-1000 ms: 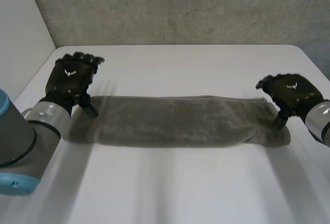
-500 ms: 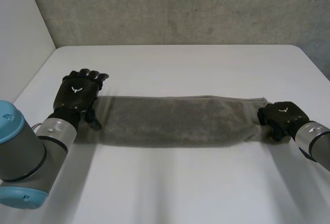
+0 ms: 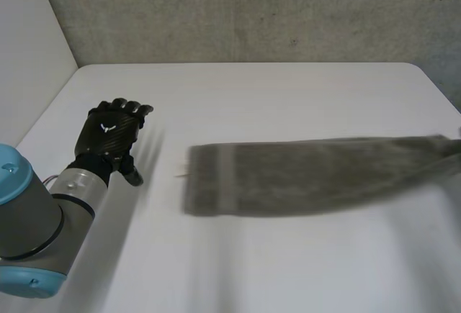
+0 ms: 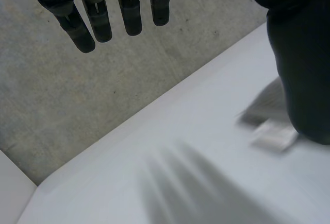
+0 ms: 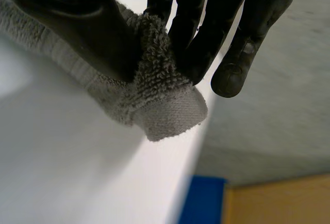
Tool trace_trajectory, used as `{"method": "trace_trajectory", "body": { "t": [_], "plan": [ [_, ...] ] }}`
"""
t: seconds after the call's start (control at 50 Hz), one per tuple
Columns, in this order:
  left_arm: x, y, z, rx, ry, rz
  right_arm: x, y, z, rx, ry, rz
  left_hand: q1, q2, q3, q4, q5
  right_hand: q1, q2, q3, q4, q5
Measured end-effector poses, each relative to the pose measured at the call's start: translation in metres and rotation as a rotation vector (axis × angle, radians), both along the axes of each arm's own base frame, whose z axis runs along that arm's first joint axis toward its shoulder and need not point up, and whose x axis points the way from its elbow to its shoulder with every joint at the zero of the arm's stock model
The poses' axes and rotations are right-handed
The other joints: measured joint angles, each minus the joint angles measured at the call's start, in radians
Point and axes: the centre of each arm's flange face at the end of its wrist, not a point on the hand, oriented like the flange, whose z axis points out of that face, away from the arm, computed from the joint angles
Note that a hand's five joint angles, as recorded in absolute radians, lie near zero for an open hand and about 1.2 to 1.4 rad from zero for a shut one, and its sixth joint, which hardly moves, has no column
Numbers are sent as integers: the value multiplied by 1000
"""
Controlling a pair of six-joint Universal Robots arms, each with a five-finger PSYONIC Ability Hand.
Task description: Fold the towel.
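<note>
The grey towel (image 3: 302, 176) is being dragged as a long strip across the white table (image 3: 288, 97) toward the robot's right, its far end running off the edge of the head view. That end is being pinched between the thumb and fingers of the right hand (image 5: 77, 23). Since half a second ago, the other end has been pulled clear of the left hand (image 3: 108, 132), which is being held straight-fingered and empty over bare table. Judgement: the end-to-end fold is going ahead, and the loose end likely needs no regrasping.

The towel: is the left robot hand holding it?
No, the left robot hand is open, fingers straight, well apart from the towel.
</note>
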Motion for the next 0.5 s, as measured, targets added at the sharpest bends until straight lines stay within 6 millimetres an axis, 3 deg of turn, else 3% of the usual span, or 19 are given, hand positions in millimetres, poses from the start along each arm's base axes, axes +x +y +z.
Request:
{"method": "trace_trajectory", "body": {
  "t": [0.06,0.1,0.18,0.24,0.28,0.3,0.34,0.36,0.4,0.42,0.46,0.5],
  "plan": [
    [0,0,3,-8,2,0,-10,-9,19,-48,51,-30,0,0,0,0,0,0,0,4,0,0],
    [0,0,4,-12,4,0,-6,-12,29,-71,58,-24,0,0,0,0,0,1,0,4,0,0],
    [-1,1,7,-21,6,-3,40,-9,55,-133,31,68,-1,0,0,0,0,3,4,8,0,0],
    [-3,2,8,-25,6,-6,100,7,72,-172,-12,198,-1,0,0,0,0,3,6,13,0,0],
    [-4,3,9,-27,6,-10,146,27,77,-180,-39,308,-1,0,0,0,0,4,8,14,0,0],
    [-4,3,9,-27,6,-11,159,34,76,-179,-45,341,-1,0,0,0,0,4,9,14,0,0],
    [-5,4,9,-27,5,-13,207,64,71,-164,-60,465,-1,0,0,0,0,4,9,14,0,0],
    [-5,4,9,-27,5,-13,219,73,68,-158,-62,497,-1,0,0,0,0,4,9,15,0,0],
    [-5,5,9,-27,4,-15,264,112,52,-125,-65,630,-1,0,0,0,0,4,9,15,0,0],
    [-6,5,9,-27,4,-15,271,120,48,-116,-65,656,-1,0,0,0,0,4,9,15,0,0],
    [-6,5,9,-27,4,-16,301,155,28,-78,-56,761,-1,0,0,0,0,4,9,15,0,0],
    [-6,5,9,-27,4,-17,316,177,12,-46,-45,822,-1,0,0,0,0,4,9,15,0,0]
  ]
}}
